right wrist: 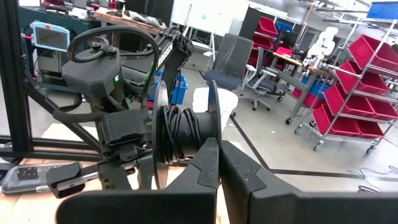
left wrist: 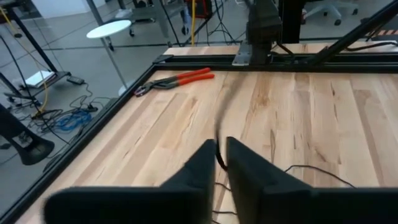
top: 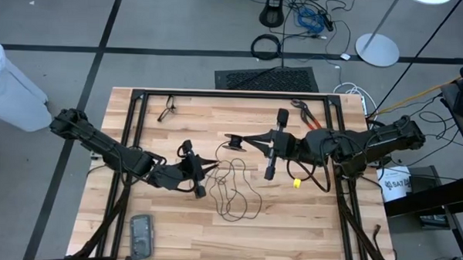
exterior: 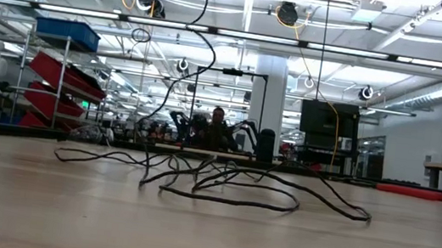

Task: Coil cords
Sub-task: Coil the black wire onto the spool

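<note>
Black fingers [left wrist: 245, 180] of the left gripper [top: 207, 169] fill the front of the left wrist view, pinched together on the thin black cord [left wrist: 217, 140] that runs up between them. From above, that cord [top: 237, 190] sprawls in loose loops over the middle of the wooden table [top: 313, 218], just right of the left gripper. Past it, the right gripper [top: 250, 140] has its jaws clamped on the rim of a small black spool [right wrist: 180, 134] with cord wound on it. Farther back, red-handled pliers [top: 309, 117] lie near the table's far edge. Off the table there's a thick black cable ring [top: 266, 46] on the floor.
</note>
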You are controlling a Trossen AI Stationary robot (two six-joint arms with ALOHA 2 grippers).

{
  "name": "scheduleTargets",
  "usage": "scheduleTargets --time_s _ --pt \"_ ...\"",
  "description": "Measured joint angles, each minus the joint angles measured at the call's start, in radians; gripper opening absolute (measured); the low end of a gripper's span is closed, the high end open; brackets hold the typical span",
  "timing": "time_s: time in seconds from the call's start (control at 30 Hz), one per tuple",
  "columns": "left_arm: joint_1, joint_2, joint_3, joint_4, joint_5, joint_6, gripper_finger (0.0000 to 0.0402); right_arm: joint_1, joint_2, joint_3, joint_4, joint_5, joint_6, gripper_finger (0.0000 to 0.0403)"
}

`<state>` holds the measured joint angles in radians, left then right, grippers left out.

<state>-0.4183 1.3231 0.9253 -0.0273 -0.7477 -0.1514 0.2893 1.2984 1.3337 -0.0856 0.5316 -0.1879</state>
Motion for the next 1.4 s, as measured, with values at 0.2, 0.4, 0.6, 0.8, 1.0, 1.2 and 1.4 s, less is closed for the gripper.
scheduleTargets --time_s 0.2,0.4,0.6,0.8,1.0,1.2,1.4 --pt "0.0 0.0 0.0 -0.002 -0.033 0.006 0.0011 -0.008 0.003 0.0 0.007 -0.001 0.018 0.0" --pt "0.0 0.0 0.0 -0.024 -0.099 0.007 0.0013 -0.008 0.016 0.0 0.044 0.0 0.063 0.0" --pt "0.012 0.0 0.0 -0.026 -0.103 0.007 0.0013 -0.009 0.068 0.0 0.142 0.032 0.055 0.0" --pt "0.012 0.0 0.0 -0.011 -0.103 0.012 0.0013 -0.009 0.152 0.0 0.291 0.209 -0.033 0.0" --pt "0.012 0.0 0.0 0.0 -0.091 0.03 0.0013 -0.009 0.245 0.0 0.501 0.282 -0.131 0.0" --pt "0.024 0.0 0.0 -0.002 -0.087 0.041 0.0013 -0.009 0.315 0.0 0.662 0.28 -0.169 0.0" --pt "0.056 0.0 0.0 -0.019 -0.075 0.053 0.0013 -0.016 0.368 0.0 0.746 0.282 -0.193 0.0"
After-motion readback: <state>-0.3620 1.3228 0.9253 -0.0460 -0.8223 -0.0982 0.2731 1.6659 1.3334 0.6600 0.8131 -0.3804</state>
